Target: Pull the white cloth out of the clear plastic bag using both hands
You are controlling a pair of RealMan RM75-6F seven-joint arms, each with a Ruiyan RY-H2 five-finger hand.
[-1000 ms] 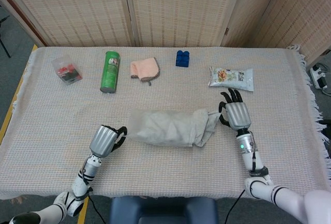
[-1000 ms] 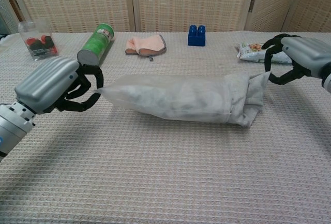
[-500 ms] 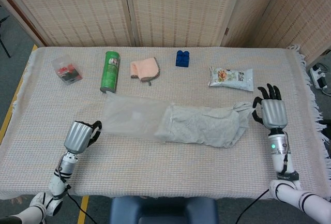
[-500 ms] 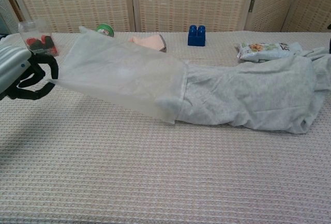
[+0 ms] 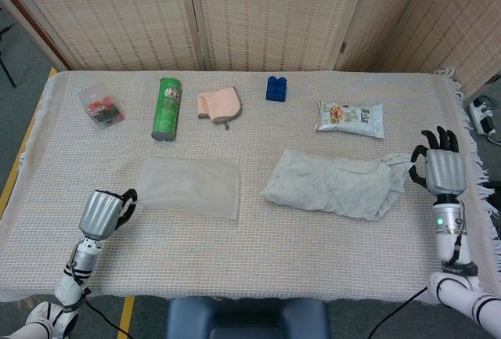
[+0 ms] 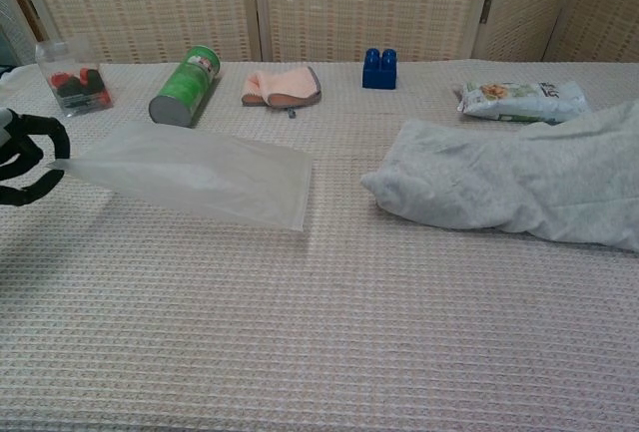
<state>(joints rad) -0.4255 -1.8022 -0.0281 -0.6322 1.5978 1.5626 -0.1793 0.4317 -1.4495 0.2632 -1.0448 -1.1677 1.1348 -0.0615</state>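
Observation:
The clear plastic bag point(image 5: 188, 186) point(image 6: 195, 173) is empty over the left half of the table, its left end held up. My left hand point(image 5: 102, 212) point(image 6: 22, 158) pinches its left end near the front left. The white cloth point(image 5: 333, 185) point(image 6: 519, 178) lies fully outside the bag on the right half, with a gap between the two. My right hand point(image 5: 440, 168) holds the cloth's right end near the table's right edge. The right hand is outside the chest view.
Along the back stand a clear box of red items point(image 5: 100, 106), a lying green can point(image 5: 166, 108), a pink cloth point(image 5: 219, 103), a blue brick point(image 5: 275, 88) and a snack packet point(image 5: 350, 117). A woven cover point(image 5: 250, 253) drapes the table.
Both hands moved further apart. The cloth slid completely out of the bag, which is now empty on the left, its left end held up; the cloth travelled right with the right hand.

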